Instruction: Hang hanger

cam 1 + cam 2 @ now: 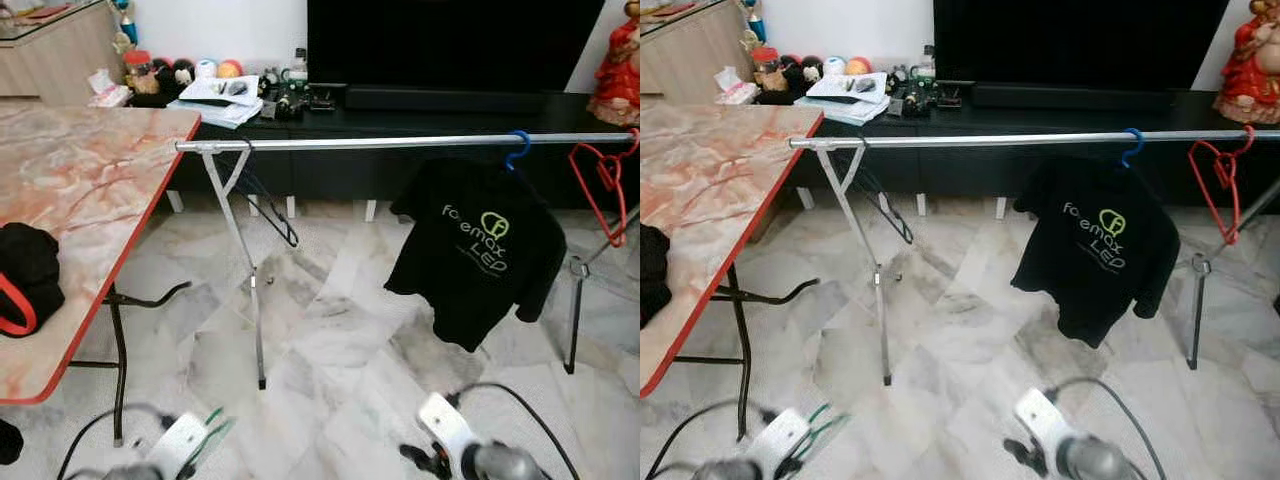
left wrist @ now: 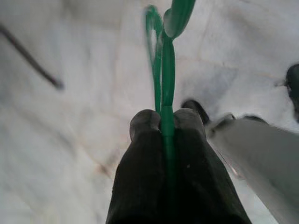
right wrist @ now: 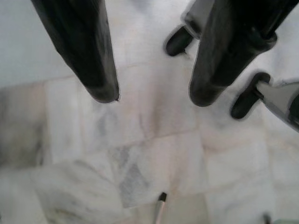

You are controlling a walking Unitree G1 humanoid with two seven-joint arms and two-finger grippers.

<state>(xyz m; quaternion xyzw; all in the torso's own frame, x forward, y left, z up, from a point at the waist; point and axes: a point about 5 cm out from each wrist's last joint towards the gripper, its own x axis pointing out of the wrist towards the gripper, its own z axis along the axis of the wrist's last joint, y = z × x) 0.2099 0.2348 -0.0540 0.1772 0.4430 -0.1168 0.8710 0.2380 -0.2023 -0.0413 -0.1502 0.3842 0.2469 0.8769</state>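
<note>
The green hanger (image 2: 164,60) is pinched between the two black fingers (image 2: 145,126) of the left gripper (image 2: 161,122), its thin plastic running up out of the fingertips and curling into a loop just beyond them, over pale marble floor (image 1: 340,340). From the head camera a sliver of the same green shows at the left gripper low down in the picture, well below and short of the rail.

The right gripper (image 3: 152,95) hangs well above the floor with its fingers spread wide and nothing between them; beyond the tips lies only veined marble tile.

Ahead of both grippers stands a silver clothes rail (image 1: 400,143) on crossed metal legs. On it, toward the right-hand end, a black T-shirt (image 1: 478,250) hangs from a blue hanger (image 1: 517,148); its chest print reads "foremax LED" in pale and yellow-green letters beside a yellow-green round logo. Farther right on the rail hangs a bare red hanger (image 1: 603,185). A dark wire hanger (image 1: 262,195) hangs near the rail's left end, beside the leg.

To the left of the left gripper is a marble-patterned table (image 1: 70,200) with a red edge, carrying a black bag (image 1: 25,270) with a red strap. Behind the rail runs a low black TV cabinet (image 1: 450,110) with a large dark screen (image 1: 450,40), papers and small toys on it, and a red figurine (image 1: 618,60) at its far right.
</note>
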